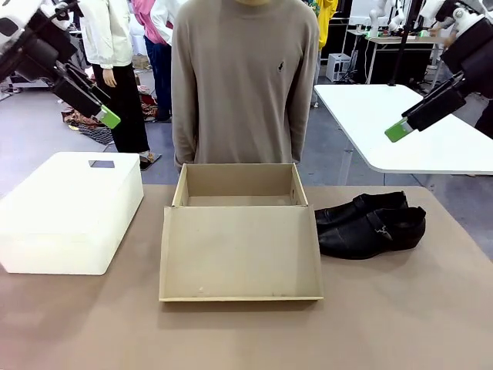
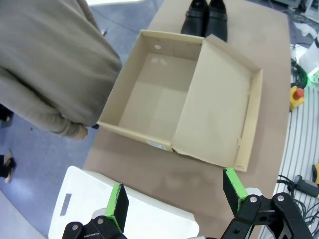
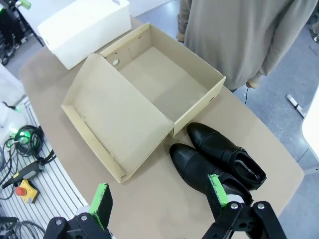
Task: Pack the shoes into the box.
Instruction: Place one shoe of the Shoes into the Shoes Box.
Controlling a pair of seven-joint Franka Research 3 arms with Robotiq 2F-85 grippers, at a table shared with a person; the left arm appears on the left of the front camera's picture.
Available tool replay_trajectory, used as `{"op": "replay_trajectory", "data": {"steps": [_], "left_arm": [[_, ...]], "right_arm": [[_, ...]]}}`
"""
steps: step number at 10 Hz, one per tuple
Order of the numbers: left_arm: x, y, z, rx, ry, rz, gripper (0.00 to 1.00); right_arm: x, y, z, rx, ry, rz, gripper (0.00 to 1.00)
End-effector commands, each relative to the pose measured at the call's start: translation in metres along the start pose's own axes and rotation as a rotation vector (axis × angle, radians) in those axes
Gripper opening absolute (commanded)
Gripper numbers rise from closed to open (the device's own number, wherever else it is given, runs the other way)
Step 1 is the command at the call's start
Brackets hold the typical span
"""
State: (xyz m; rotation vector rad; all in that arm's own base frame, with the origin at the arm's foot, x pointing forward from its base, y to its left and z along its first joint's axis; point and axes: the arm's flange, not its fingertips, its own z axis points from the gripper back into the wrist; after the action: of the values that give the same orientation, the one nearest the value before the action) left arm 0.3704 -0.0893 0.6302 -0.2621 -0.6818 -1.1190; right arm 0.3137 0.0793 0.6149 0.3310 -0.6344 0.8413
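Up in the air, well to the left of the box (image 1: 240, 250), the left gripper (image 2: 175, 193) hangs with its green pads spread wide and nothing between them. Below it, left of the box, there's the white rounded box (image 1: 69, 208) on the table (image 1: 385, 331), with a small gap between the two. Now the box itself: it's in the middle of the table and open, with the lid flap folded down flat toward the robot's side and the bare cardboard floor showing. Right behind the box, on the far side, a person (image 1: 245, 85) in a tan sweater stands with arms down. Moving right, the shoes (image 1: 370, 223) lie side by side on the table just right of the box, toes pointing at its right wall and close to it, heels away. Above and to the right of the box, the right gripper (image 3: 159, 193) hovers, jaws wide apart as well, holding nothing.
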Motion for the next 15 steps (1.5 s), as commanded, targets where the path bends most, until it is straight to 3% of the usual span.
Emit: {"op": "replay_trajectory", "data": {"steps": [1, 12, 15], "left_arm": [[0.0027, 0.0084, -0.0001, -0.031, -0.020, -0.019, 1.00], [0.0032, 0.0010, -0.0035, -0.001, -0.002, 0.013, 1.00], [0.0000, 0.0040, -0.0019, -0.030, -0.051, -0.004, 1.00]], "right_arm": [[0.0028, -0.0085, 0.0034, 0.042, -0.007, 0.031, 1.00], [0.0023, 0.0001, 0.0024, 0.014, 0.008, 0.011, 1.00], [0.0023, 0.0001, 0.0024, 0.014, 0.008, 0.011, 1.00]]}}
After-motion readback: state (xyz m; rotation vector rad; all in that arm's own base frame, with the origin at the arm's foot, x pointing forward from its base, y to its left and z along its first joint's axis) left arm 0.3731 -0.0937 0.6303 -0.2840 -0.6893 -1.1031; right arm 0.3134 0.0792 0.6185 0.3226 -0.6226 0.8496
